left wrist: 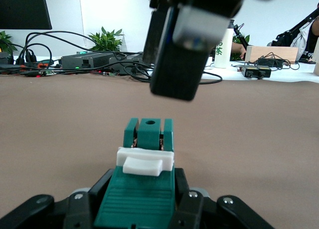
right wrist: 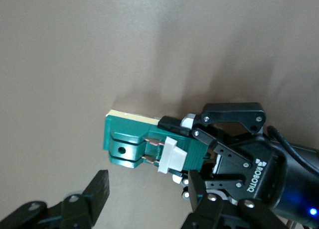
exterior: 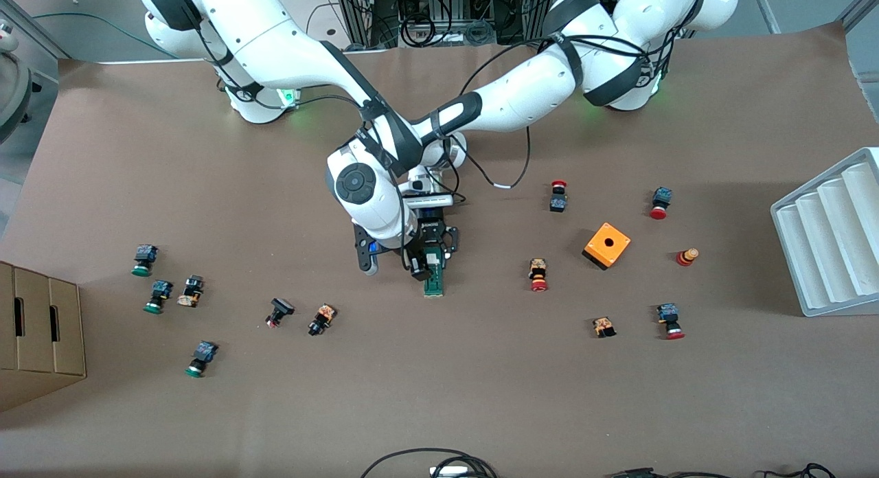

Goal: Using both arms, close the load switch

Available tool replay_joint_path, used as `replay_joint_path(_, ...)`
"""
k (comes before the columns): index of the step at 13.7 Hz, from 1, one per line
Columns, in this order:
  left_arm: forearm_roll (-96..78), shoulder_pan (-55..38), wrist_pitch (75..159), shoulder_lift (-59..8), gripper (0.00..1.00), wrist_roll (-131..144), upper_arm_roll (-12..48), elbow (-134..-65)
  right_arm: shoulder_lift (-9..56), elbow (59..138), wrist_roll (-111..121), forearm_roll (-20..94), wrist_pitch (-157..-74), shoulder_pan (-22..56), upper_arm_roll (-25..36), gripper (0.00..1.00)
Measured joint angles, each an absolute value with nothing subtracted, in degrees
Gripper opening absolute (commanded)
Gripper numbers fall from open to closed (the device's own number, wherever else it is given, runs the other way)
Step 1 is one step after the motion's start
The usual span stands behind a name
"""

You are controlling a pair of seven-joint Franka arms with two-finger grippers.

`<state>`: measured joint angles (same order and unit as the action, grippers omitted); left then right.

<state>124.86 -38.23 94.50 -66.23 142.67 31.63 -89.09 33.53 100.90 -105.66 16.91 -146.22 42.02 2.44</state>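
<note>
The load switch (exterior: 434, 280) is a dark-green block with a white lever (left wrist: 145, 160), at the middle of the table. My left gripper (exterior: 433, 248) is shut on its end, low over the table; the left wrist view shows the green body (left wrist: 142, 204) between its fingers (left wrist: 102, 189). My right gripper (exterior: 414, 264) is open and empty, close beside the switch. In the right wrist view its open fingers (right wrist: 99, 189) stand just off the switch (right wrist: 132, 139) and the left gripper (right wrist: 182, 152). The right gripper (left wrist: 177, 55) hangs over the switch's free end.
An orange cube box (exterior: 607, 244) and several red-capped push buttons (exterior: 538, 275) lie toward the left arm's end. Several green-capped buttons (exterior: 144, 259) lie toward the right arm's end. A white ribbed tray (exterior: 831, 237) and a cardboard box (exterior: 38, 334) stand at the table's ends.
</note>
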Motion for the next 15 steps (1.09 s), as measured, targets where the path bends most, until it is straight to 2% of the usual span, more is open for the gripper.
replay_joint_path(2,124.9,-38.2,94.5,-66.2,0.4,142.7,31.6,-89.1,34.5,101.4,-106.2,16.9,-148.1,42.7,2.4,0.66)
replay_joint_path(15,124.9,-38.2,94.5,-66.2,0.45,142.7,31.6,-89.1,37.7,101.7,-107.2,16.9,-153.0,44.1,2.4,0.62)
